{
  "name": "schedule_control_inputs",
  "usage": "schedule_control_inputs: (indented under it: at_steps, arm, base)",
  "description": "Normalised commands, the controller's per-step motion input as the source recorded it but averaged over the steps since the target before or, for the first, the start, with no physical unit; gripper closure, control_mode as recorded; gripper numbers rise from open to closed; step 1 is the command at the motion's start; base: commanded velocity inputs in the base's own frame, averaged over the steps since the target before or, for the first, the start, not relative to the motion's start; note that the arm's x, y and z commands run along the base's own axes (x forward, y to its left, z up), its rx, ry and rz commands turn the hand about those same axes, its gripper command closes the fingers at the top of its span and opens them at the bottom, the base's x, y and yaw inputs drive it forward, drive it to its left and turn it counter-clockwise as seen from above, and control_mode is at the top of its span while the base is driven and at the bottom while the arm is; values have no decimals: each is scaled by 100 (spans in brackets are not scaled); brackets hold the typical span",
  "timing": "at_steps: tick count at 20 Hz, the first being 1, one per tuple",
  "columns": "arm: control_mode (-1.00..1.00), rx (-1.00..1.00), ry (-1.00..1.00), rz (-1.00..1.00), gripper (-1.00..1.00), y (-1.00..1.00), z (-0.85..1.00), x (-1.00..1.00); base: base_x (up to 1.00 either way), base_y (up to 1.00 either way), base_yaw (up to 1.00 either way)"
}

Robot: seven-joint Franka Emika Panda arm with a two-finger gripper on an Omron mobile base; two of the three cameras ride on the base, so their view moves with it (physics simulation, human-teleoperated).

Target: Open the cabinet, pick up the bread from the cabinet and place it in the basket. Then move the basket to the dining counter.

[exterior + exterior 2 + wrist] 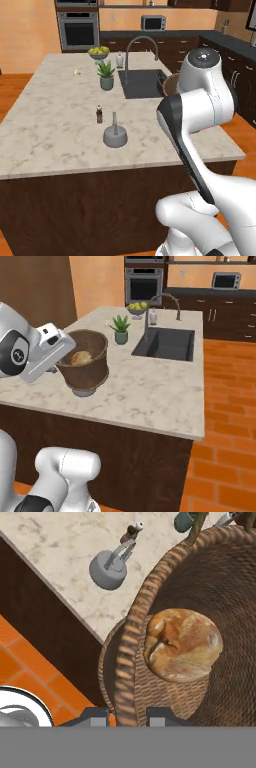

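Gripper (128, 714) is pinched nearly shut on the basket (90, 363) rim, one finger inside the wall, one outside; grip sits on the edge nearest the robot, not on the handle. Bread (81, 358) lies inside the basket, on its bottom. In the right base view the basket looks held up well above the counter (150, 391), near its front edge, well short of the sink (167, 343); its base isn't down. Risks, as I judge them: a one-sided rim pinch means the basket could tilt away from the fingers while held up or if dragged, & the bread could roll out. So close to the counter's front edge, an early release w/ the base still off the stone, or a backward tug on retreat, could tip it off onto the floor. Wicker rim may also flex & slip. The grey holder (115, 136) and small bottle (99, 114) stand left of the basket, far enough to be a minor risk
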Motion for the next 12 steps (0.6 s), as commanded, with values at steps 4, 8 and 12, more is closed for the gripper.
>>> schedule_control_inputs:
  at_steps: [4, 8, 12]
  arm:
    - [100, 0, 0, 0, 100, 0, 0, 0]
    - [100, 0, 0, 0, 100, 0, 0, 0]
    - [100, 0, 0, 0, 100, 0, 0, 0]
  base:
    - [45, 100, -5]
    - [50, 98, -9]
    - [24, 90, -14]
